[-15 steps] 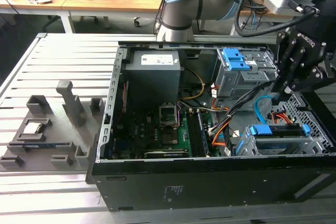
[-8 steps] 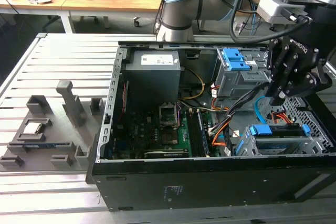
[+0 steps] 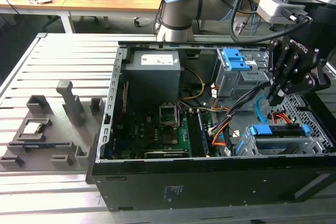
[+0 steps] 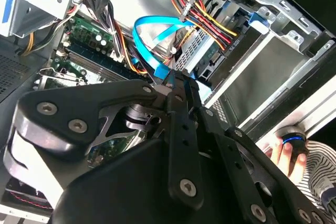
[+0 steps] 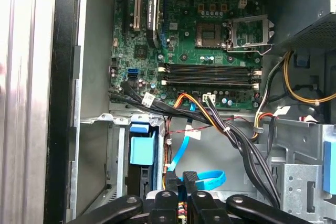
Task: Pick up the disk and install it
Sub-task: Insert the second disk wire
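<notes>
claw [image 3: 275,97] closed, empty | inside open computer case [image 3: 157,182] near disk [image 3: 278,130] | slatted metal table [image 3: 58,56]

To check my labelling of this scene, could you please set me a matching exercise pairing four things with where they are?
1 green circuit board
2 flat bright blue ribbon cable
3 grey box-shaped power supply
4 grey moulded parts tray

A on the slatted metal table, outside the open black computer case
B against the case's far wall
C flat on the case floor
D beside the black gripper's tip

Pairs: 1-C; 2-D; 3-B; 4-A
</notes>
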`<action>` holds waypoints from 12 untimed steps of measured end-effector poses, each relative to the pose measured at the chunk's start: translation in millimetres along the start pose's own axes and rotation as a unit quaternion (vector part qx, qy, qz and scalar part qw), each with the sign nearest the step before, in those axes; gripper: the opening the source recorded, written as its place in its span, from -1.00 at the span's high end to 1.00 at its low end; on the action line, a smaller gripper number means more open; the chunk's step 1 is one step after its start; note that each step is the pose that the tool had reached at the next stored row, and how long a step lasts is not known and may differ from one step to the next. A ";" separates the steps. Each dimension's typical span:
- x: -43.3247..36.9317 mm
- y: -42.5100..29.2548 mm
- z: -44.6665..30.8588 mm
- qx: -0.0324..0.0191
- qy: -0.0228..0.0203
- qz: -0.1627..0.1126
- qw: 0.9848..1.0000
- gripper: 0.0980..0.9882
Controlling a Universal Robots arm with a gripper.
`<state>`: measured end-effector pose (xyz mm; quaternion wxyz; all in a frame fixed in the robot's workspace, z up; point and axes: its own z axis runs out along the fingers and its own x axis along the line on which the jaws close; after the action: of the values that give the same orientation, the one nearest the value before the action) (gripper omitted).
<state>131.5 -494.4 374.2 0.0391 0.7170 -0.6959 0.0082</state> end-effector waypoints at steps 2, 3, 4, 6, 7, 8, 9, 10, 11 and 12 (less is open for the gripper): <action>0.0 0.0 0.0 0.000 0.000 0.000 1.000 0.86; 0.3 0.0 0.1 0.000 0.000 0.000 1.000 0.86; 2.8 0.1 0.4 0.000 0.000 0.000 1.000 0.86; 14.8 0.4 1.8 0.000 0.000 0.000 1.000 0.86; 19.7 0.5 2.5 0.000 0.000 0.000 1.000 0.86; 26.0 0.7 3.6 0.000 0.000 0.000 1.000 0.86; 29.0 0.6 4.9 0.000 0.001 0.000 1.000 0.86; 29.8 0.1 5.8 0.000 0.002 0.000 1.000 0.86; 30.1 -3.2 8.2 0.000 0.005 -0.001 1.000 0.86; 30.0 -6.2 10.5 0.000 0.006 -0.001 1.000 0.86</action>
<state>138.2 -524.8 365.5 0.0432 0.7179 -0.6947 0.0121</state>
